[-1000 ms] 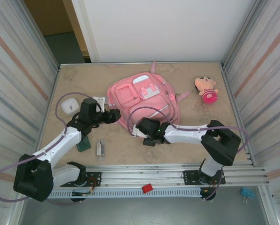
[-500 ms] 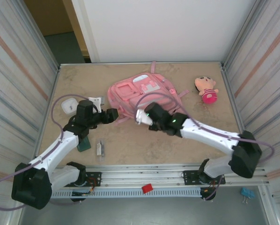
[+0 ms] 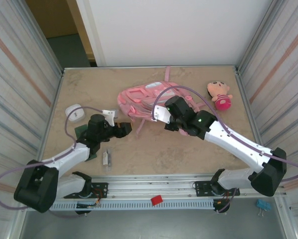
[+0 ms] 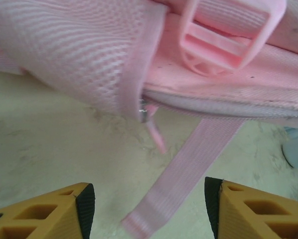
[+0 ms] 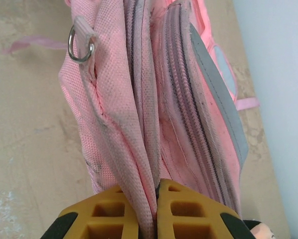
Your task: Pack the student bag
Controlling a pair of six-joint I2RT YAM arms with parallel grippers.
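Right now my right claw is pinched tight on a fold of the pink bag, which lies bunched up near the middle of the table, toward the back. My left claw stands wide and empty, near the bag's loose strap.

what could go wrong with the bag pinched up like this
1. The right tool pinches only a thin fold of the student bag; the fabric could slip out and the bag flop down.
2. The open left tool faces both the loose strap and the zip pull; it may close on the strap instead.
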